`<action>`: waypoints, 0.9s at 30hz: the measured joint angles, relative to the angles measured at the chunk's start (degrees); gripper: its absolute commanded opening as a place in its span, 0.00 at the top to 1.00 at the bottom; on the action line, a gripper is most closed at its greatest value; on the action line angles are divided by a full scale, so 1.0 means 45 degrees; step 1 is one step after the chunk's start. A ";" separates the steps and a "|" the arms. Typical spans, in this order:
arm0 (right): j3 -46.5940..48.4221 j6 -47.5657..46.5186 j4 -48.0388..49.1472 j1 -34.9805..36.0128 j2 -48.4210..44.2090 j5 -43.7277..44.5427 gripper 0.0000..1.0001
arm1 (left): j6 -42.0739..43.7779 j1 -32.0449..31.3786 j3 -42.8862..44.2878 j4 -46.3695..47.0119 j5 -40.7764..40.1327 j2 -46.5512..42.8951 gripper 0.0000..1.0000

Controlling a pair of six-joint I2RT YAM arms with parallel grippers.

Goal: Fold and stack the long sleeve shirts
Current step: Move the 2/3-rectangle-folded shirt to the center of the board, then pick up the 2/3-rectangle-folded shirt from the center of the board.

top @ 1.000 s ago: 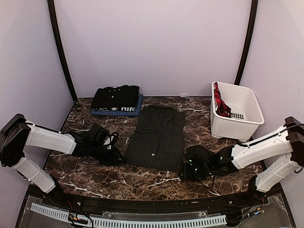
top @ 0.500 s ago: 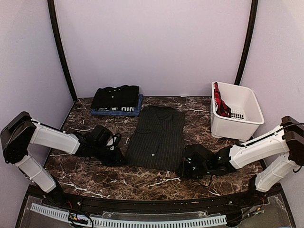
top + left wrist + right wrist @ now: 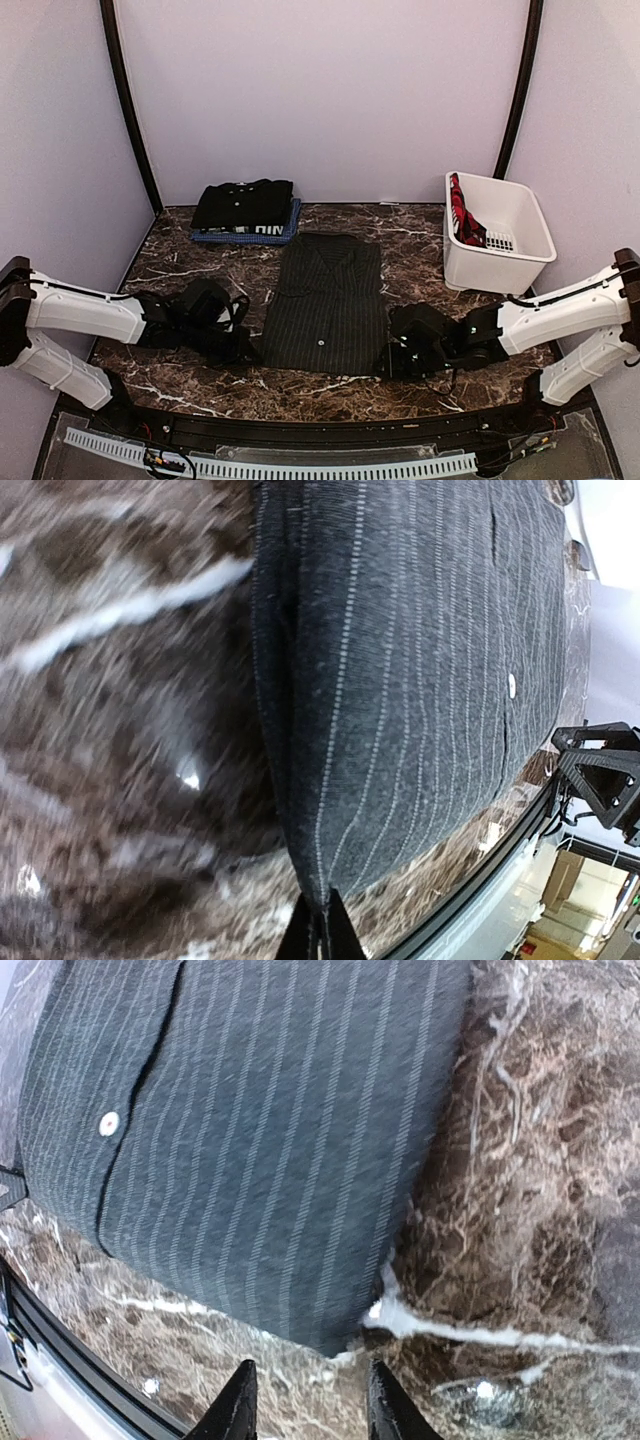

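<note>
A folded pinstriped shirt [image 3: 325, 300] lies flat in the middle of the marble table [image 3: 430, 240]. My left gripper [image 3: 320, 930] is shut on the shirt's near left corner [image 3: 318, 885]; from above, the left gripper [image 3: 245, 348] sits at that corner. My right gripper [image 3: 308, 1405] stands open just short of the pinstriped shirt's [image 3: 250, 1140] near right corner, nothing between its fingers; in the top view the right gripper [image 3: 390, 355] sits beside the shirt. At the back left, a plain black shirt [image 3: 243, 203] lies folded on a blue shirt [image 3: 250, 233] with white lettering.
A white plastic basket [image 3: 520, 250] stands at the back right with a red and black cloth [image 3: 463, 215] hanging over its left wall. The table's black front rail [image 3: 300, 425] runs close below both grippers.
The left gripper closed on the shirt's near left corner and pulled it toward the front. The pinstriped shirt slid nearer and slightly left. The right gripper shifted a little along the near right corner.
</note>
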 measured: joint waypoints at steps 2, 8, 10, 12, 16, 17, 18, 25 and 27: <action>-0.0005 0.0000 -0.0267 0.0204 -0.0102 -0.0010 0.69 | -0.0427 -0.0170 -0.0476 -0.0277 -0.0112 -0.0690 1.00; -0.0015 -0.0087 -0.0573 0.0622 -0.0073 -0.0136 0.73 | -0.1088 -0.0389 -0.1030 -0.0787 -0.0393 -0.1569 1.00; 0.0044 -0.0131 -0.0588 0.0845 0.0131 -0.0185 0.73 | -0.1195 -0.0442 -0.1030 -0.0787 -0.0452 -0.1579 1.00; 0.0204 -0.0146 -0.0665 0.1122 0.0437 -0.0233 0.73 | -0.1258 -0.0500 -0.1030 -0.0792 -0.0500 -0.1579 1.00; 0.0529 -0.0121 -0.0661 0.1549 0.0996 -0.0262 0.74 | -0.1316 -0.0573 -0.1044 -0.0792 -0.0554 -0.1579 1.00; 0.0563 -0.0107 -0.0661 0.1603 0.1073 -0.0253 0.75 | -0.1321 -0.0578 -0.1049 -0.0792 -0.0568 -0.1583 1.00; 0.0597 -0.0019 -0.0661 0.1651 0.1175 -0.0214 0.75 | -0.1326 -0.0583 -0.1069 -0.0787 -0.0573 -0.1583 1.00; 0.0534 0.0554 -0.0141 0.1739 0.1268 0.0262 0.77 | -0.1389 -0.0670 -0.1103 -0.0792 -0.0627 -0.1681 1.00; 0.0529 0.0631 0.0044 0.1739 0.1321 0.0316 0.77 | -0.1389 -0.0695 -0.1103 -0.0797 -0.0631 -0.1685 1.00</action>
